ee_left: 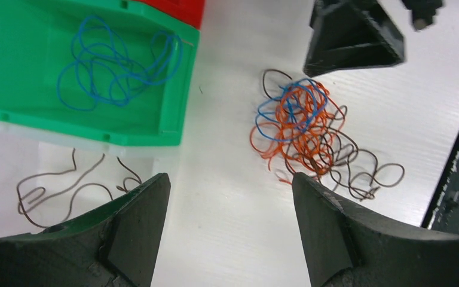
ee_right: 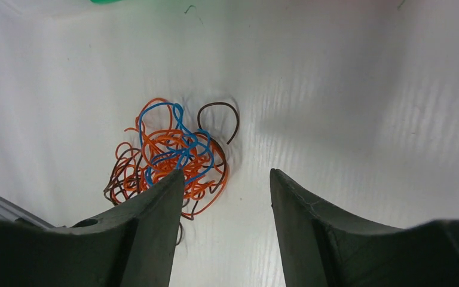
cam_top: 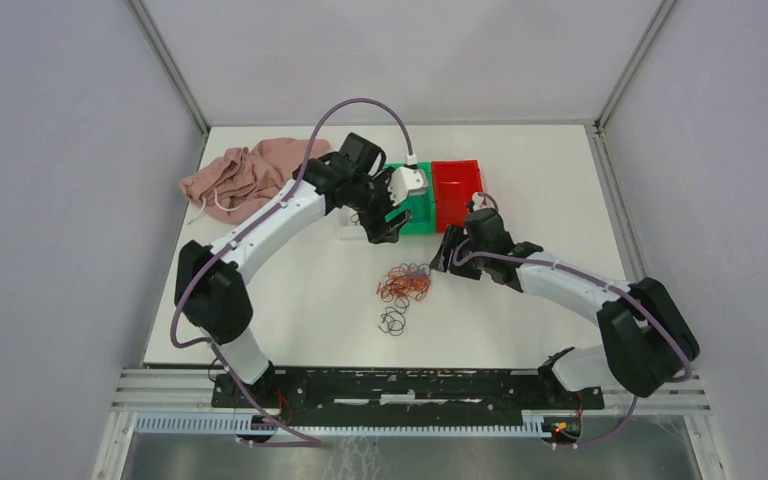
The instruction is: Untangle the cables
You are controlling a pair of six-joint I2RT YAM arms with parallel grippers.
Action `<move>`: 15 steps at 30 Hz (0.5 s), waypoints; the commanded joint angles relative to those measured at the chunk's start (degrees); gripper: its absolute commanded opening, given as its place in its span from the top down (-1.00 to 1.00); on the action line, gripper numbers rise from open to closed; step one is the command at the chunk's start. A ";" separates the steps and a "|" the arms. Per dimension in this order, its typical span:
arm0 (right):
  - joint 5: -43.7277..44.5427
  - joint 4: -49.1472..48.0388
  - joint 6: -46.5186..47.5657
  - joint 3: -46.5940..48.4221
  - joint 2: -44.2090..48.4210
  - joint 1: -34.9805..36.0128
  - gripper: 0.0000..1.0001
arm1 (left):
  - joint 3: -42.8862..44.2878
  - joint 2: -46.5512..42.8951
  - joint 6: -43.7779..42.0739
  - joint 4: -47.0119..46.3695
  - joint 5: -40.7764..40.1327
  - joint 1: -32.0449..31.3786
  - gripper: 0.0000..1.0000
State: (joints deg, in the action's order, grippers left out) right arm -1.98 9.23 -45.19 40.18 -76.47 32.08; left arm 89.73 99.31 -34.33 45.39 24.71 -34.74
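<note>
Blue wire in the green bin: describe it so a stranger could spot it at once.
At the far side of the white table, a green bin stands beside a red bin. Inside the green one lies the blue wire, loosely looped. Unlike the blue strands in the tangled wad on the table, it lies alone, free of orange or brown.

Lab; grey-walled robot enclosure (cam_top: 60,200)

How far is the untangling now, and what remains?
Done: blue wires lie in the green bin, and a brown wire lies apart beside it. In hand: nothing; left gripper and right gripper stand open, empty. Left: the wad of orange, blue and dark wires is tangled.
</note>
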 commanded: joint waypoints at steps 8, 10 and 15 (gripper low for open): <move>-7.64 -5.89 -4.35 8.87 -11.41 1.60 -0.11 | -7.53 -9.36 2.20 -3.05 0.89 2.81 -0.63; -7.37 -5.11 -4.51 10.06 -12.65 2.61 -0.05 | -7.86 -10.09 2.60 -3.78 0.60 2.84 -0.62; -7.30 -2.44 -4.50 12.37 -15.04 4.31 0.12 | -8.21 -11.01 3.19 -4.68 -0.45 2.81 -0.63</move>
State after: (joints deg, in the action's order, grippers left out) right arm -8.99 6.02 -48.84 49.19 -90.30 35.05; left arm 81.45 91.29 -33.45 43.83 25.12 -31.94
